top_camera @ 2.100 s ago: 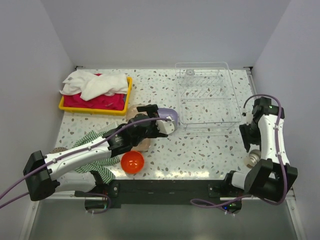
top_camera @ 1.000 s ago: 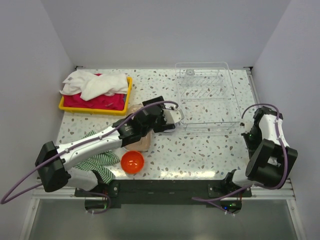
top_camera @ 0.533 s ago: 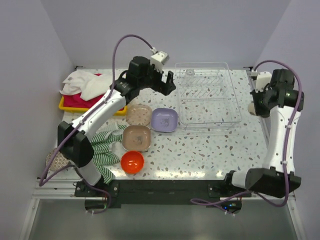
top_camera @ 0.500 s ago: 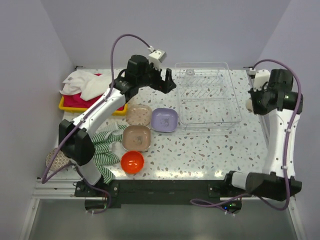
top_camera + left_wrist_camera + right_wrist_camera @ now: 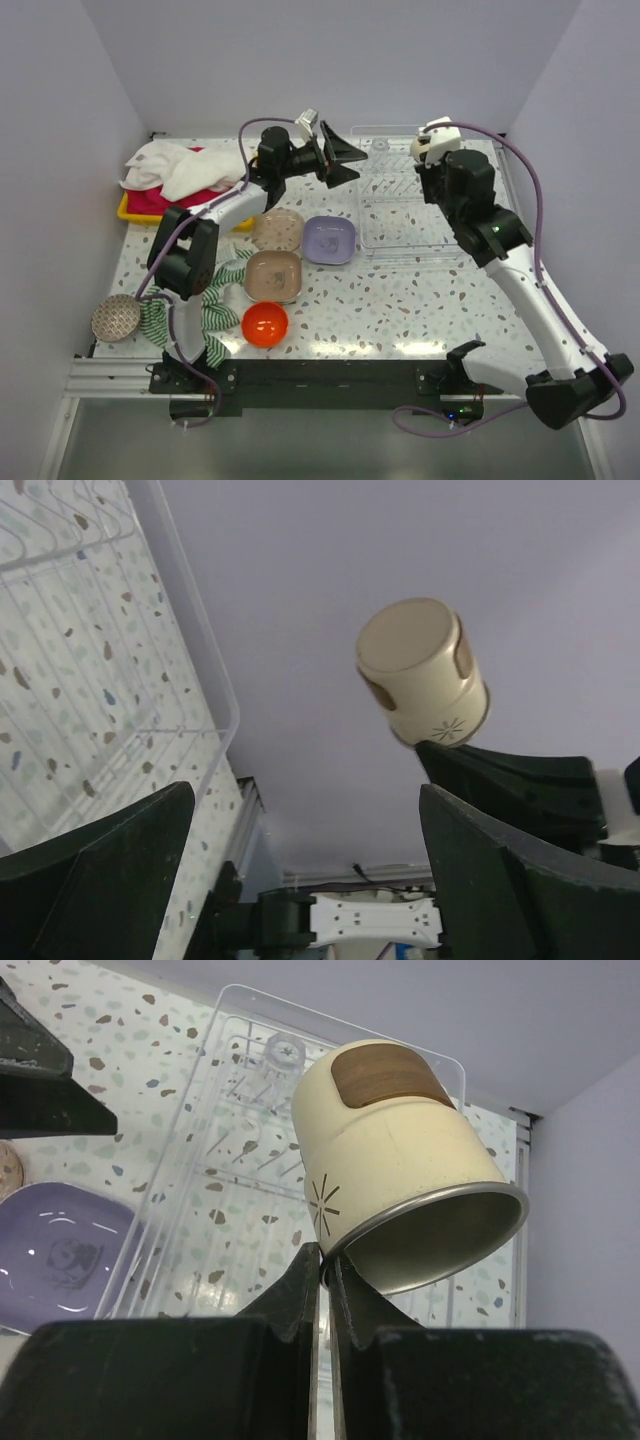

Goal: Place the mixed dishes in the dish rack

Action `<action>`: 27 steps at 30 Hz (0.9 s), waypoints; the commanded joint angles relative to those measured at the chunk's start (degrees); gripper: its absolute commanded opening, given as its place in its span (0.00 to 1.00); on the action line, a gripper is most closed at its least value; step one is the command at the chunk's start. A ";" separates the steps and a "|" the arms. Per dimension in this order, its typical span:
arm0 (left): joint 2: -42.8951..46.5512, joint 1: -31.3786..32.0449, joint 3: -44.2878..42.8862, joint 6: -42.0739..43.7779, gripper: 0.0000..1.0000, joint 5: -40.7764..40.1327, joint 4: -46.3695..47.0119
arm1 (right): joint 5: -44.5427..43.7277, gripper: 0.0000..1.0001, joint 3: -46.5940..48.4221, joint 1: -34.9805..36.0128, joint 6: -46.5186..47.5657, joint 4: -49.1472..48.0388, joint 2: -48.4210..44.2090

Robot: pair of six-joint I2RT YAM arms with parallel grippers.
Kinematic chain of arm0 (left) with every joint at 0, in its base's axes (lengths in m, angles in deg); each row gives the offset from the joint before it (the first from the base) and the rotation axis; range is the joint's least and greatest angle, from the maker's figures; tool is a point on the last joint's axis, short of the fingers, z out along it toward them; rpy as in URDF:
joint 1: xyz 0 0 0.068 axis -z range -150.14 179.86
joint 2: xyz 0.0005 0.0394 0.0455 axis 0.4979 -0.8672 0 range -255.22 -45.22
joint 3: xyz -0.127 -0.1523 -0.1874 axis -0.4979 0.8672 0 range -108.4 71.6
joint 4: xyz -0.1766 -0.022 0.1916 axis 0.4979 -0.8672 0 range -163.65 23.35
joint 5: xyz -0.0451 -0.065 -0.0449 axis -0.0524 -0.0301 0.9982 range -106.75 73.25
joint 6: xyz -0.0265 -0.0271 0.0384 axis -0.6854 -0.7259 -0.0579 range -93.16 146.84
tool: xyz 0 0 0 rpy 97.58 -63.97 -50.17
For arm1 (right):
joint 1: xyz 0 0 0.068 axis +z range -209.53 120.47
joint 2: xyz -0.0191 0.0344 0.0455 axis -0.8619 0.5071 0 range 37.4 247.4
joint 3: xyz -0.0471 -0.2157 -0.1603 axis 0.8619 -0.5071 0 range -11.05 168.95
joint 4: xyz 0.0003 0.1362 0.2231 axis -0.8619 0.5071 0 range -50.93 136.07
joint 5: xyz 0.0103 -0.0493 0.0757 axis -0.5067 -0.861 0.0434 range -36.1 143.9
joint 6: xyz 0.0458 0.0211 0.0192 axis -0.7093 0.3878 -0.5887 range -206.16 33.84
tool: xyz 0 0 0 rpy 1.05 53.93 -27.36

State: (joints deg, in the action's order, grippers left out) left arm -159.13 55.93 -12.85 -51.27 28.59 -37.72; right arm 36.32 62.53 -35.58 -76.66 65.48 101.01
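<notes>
My right gripper (image 5: 327, 1260) is shut on the rim of the beige cup (image 5: 400, 1160), which hangs tilted, mouth toward the camera, above the back of the dish rack (image 5: 250, 1150). From above, the cup (image 5: 432, 145) and right gripper (image 5: 437, 162) are over the dish rack's (image 5: 410, 225) far edge. A small clear glass (image 5: 380, 147) stands in the rack. My left gripper (image 5: 355, 164) is open and empty, raised beside the rack's back left corner; its view shows the cup (image 5: 425, 670) in the air. On the table lie a lilac plate (image 5: 329, 240), two tan plates (image 5: 277, 229) (image 5: 273, 275), an orange bowl (image 5: 265, 324) and a speckled bowl (image 5: 116, 317).
A yellow tray of towels (image 5: 190, 185) sits at the back left. A green striped cloth (image 5: 195, 300) lies under the left arm near the front. Walls close in the table on three sides.
My right arm has swung left from the table's right side, carrying the cup over the rack's back. My left gripper stayed raised and turned toward the rack.
</notes>
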 commanded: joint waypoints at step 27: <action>-4.04 5.14 -7.93 -19.72 1.00 -3.86 -0.36 | -6.06 0.00 1.57 12.79 -6.95 -7.69 8.98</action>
State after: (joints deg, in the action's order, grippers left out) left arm -162.56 61.39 -17.83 -69.74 24.94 -38.29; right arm 29.87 62.51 -24.24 -82.17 60.50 109.49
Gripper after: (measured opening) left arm 0.997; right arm 0.047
